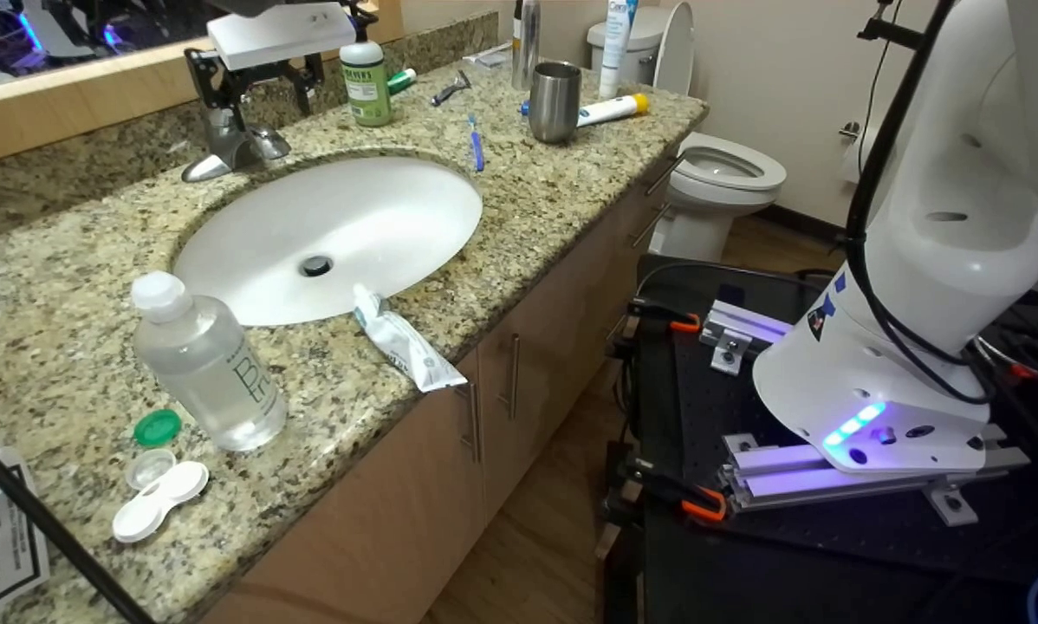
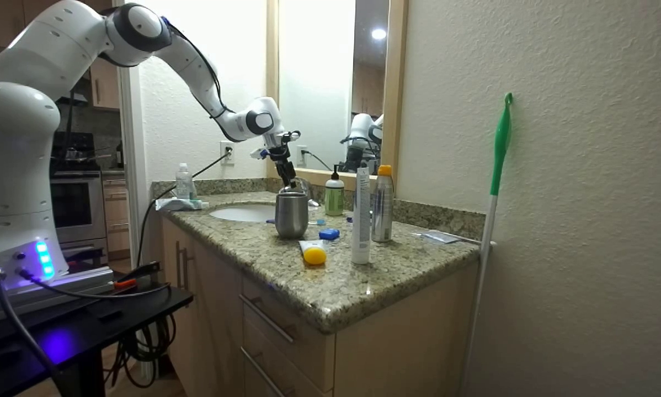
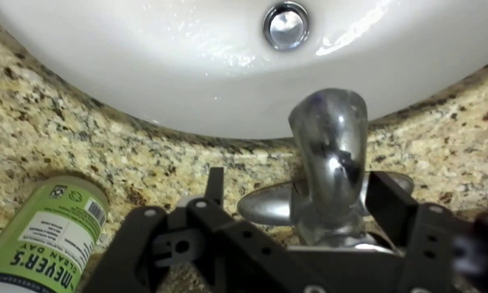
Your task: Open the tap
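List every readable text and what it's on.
"MEYER'S": green pump bottle.
"CLEAN DAY": same bottle; its fine print is blurred.
"Cera": upright white-and-blue tube; rest unclear.
"B", next letters unclear: clear bottle.
Too small or blurred: printed white sheet, crumpled tube, yellow-capped tube.

Wood-framed mirror [image 2: 316, 82], pale textured wall [image 2: 579, 193]

Beside the gripper [image 3: 297, 181] we read "MEYER'S CLEAN DAY" on the green bottle [image 3: 50, 240]; farther off, "Cera" on a tube [image 1: 616, 48].
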Controlling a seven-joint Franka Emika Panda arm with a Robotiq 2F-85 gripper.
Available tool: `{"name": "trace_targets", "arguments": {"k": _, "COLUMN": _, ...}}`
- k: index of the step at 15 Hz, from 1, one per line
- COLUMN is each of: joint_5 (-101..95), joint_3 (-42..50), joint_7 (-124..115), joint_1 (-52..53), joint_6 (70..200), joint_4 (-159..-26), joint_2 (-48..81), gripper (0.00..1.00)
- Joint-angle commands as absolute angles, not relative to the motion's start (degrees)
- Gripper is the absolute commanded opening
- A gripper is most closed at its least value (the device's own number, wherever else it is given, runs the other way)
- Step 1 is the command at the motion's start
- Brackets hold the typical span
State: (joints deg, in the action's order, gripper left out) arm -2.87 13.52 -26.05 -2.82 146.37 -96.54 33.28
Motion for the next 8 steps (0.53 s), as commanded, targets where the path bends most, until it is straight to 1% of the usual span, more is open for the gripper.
{"name": "trace_targets", "arguments": {"k": 1, "joint_5": -0.74, "joint_3": 12.53, "joint_7": -23.92, "joint_1": -4.02, "joint_6": 143.05, "joint_4": -95.03, "joint_2": 33.49, "gripper": 0.6}}
{"name": "trace_targets", "arguments": {"k": 7, "joint_5": -3.81, "joint_3": 15.15, "joint_7": -26.22, "joint_1": -1.52, "joint_6": 148.48, "joint_4": -95.74, "joint_2": 32.26, "gripper": 0.19}}
{"name": "trace_targets", "arguments": {"k": 8, "joint_5": -4.52, "joint_3": 15.72, "joint_7": -26.57, "joint_1": -1.07, "joint_6": 149.09, "joint_4": -95.72, "joint_2": 32.37, "gripper": 0.1}}
